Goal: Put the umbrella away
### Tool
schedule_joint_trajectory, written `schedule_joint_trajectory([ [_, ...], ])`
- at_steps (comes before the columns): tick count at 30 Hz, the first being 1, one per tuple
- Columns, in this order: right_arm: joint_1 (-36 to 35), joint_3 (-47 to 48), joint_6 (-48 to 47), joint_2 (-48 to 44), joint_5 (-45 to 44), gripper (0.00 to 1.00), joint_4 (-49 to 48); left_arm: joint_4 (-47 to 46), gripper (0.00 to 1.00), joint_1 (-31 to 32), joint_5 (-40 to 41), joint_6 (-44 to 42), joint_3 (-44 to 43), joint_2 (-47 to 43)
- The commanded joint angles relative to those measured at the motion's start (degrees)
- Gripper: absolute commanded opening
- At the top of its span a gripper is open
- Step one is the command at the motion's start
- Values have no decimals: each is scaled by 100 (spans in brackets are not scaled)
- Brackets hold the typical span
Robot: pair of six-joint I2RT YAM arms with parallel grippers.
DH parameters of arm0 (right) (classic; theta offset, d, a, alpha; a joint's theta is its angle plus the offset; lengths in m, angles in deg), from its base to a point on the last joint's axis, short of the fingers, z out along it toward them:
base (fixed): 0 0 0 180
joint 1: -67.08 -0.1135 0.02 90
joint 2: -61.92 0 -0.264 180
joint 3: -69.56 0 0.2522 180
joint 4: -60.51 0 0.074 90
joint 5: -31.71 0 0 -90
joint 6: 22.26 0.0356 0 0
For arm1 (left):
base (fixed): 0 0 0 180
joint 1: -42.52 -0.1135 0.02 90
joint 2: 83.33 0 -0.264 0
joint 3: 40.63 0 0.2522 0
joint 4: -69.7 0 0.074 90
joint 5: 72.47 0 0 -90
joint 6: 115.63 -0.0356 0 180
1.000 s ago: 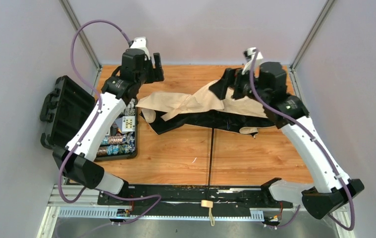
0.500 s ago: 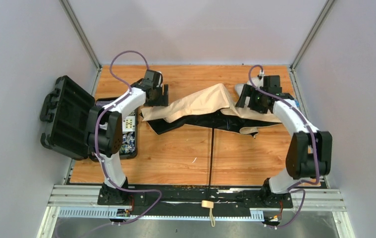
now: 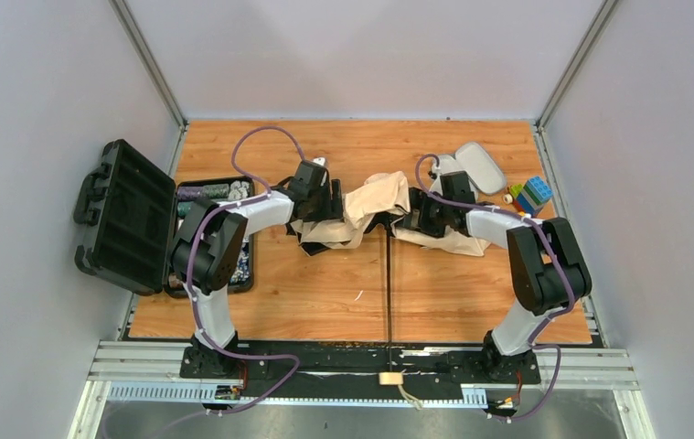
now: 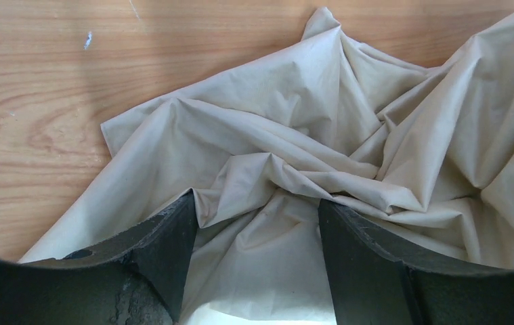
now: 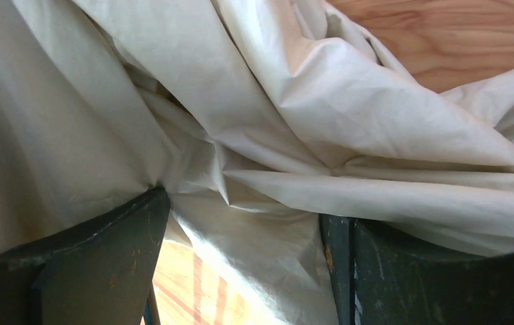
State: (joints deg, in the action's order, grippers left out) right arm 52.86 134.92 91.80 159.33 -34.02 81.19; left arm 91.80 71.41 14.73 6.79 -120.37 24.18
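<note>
At the left edge of the counter (image 3: 325, 283) a black case (image 3: 123, 215) stands open. The left jaws stand wide, with a bunch of beige fabric between them that touches both, though no firm pinch shows. The umbrella (image 3: 368, 203) lies crumpled mid-counter, between both arms. The right jaws gape likewise over its folds — a lilac-grey case (image 3: 480, 165) lies farther back.

On the umbrella (image 3: 368, 199) I can't pick out shaft or handle among the bunched fabric. My left arm (image 3: 261, 208) covers much of the case (image 3: 123, 215) interior; both wrist views crop the cloth.
</note>
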Motion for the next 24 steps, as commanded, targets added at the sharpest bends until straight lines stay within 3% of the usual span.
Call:
schedule_joint_trajectory([
  [1,-307,-178,552,-130,413,82,-779,-433,72,139,-340,556,89,-245],
  [5,-248,356,259,-815,41,89,613,160,74,-51,-115,481,-389,-1139],
  [8,-1,863,16,-1477,-363,99,1626,1103,78,-287,197,230,-1006,-1546],
  [14,607,1333,-464,-2158,-1028,97,2446,2139,82,-441,1151,-679,-1508,-1778],
  [16,795,1319,-558,-2204,-1390,91,2466,2153,82,-506,1282,-825,-1401,-1713],
  [18,896,1347,-771,-2112,-2053,78,2587,2237,81,-563,1433,-965,-1339,-1511],
  [24,1280,1223,-868,-1324,-2976,46,2806,2312,72,-682,1105,-901,-1024,-809],
])
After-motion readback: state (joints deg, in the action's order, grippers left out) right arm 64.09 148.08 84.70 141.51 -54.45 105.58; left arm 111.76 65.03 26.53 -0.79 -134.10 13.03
